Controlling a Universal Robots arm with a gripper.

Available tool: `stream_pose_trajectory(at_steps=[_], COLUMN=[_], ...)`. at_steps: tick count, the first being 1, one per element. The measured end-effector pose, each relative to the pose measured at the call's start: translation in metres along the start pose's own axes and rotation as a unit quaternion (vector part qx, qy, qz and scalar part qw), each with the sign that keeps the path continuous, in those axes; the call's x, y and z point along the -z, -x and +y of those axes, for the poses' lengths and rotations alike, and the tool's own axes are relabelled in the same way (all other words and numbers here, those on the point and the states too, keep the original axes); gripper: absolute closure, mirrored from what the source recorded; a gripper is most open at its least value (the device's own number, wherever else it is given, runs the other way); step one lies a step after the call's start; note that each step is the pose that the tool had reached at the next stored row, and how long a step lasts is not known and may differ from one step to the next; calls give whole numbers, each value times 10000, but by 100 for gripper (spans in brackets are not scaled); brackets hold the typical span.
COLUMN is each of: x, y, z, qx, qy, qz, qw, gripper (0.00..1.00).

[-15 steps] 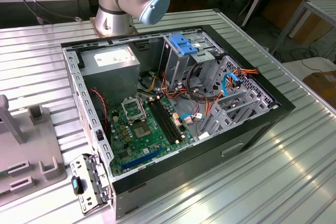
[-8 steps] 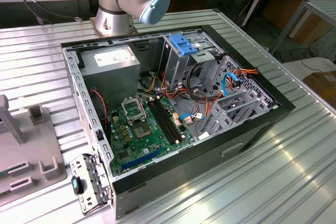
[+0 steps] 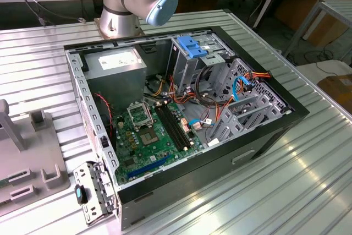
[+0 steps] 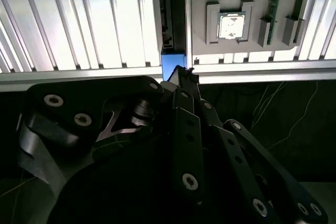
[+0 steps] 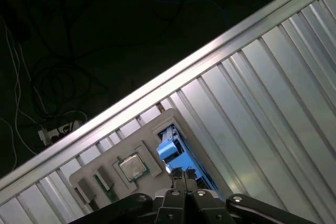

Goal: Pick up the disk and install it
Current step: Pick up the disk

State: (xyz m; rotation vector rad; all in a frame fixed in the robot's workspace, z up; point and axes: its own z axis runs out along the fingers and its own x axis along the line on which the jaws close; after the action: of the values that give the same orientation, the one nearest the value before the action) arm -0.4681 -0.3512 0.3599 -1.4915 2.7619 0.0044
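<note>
end effector [image 5: 184, 174]: fingertips pressing together, hanging right at the blue rail of the disk [image 5: 171, 151] (touching or not, cannot tell) | disk: standing on edge in a slot of the grey tray [image 5: 144, 135], beside a processor chip [image 5: 133, 166] | tray: lying on the ribbed surface [image 5: 273, 103], near the open computer case [image 3: 220, 169]

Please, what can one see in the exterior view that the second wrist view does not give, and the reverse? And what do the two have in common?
The exterior view adds: the open computer case with its motherboard, and the arm's base. The second wrist view adds: the claw close by the blue rail of the disk, and a processor chip. Shared: the ribbed metal table and the grey tray on it.
</note>
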Motion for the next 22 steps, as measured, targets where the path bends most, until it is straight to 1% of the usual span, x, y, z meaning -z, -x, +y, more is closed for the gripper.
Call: stream_pose_trajectory(at_steps=[4, 5, 6, 7, 9, 14, 16, 17, 18, 19, 20, 22], x=[0, 0, 0, 0, 0, 0, 0, 0, 0, 0, 0, 0], y=[0, 0, 0, 0, 0, 0, 1, 0, 0, 0, 1, 1], z=[0, 0, 0, 0, 0, 0, 0, 0, 0, 0, 0, 0], qx=[74, 149, 311, 420, 510, 516, 597, 678, 769, 898, 934, 935], qy=[0, 0, 1, 2, 2, 2, 2, 2, 3, 3, 3, 4], qz=[0, 0, 0, 0, 1, 0, 1, 1, 1, 1, 1, 1], qw=[10000, 9999, 9995, 9991, 9987, 9987, 9982, 9977, 9970, 9960, 9956, 9956], gripper=[89, 89, 89, 89, 89, 89, 89, 89, 89, 89, 89, 89])
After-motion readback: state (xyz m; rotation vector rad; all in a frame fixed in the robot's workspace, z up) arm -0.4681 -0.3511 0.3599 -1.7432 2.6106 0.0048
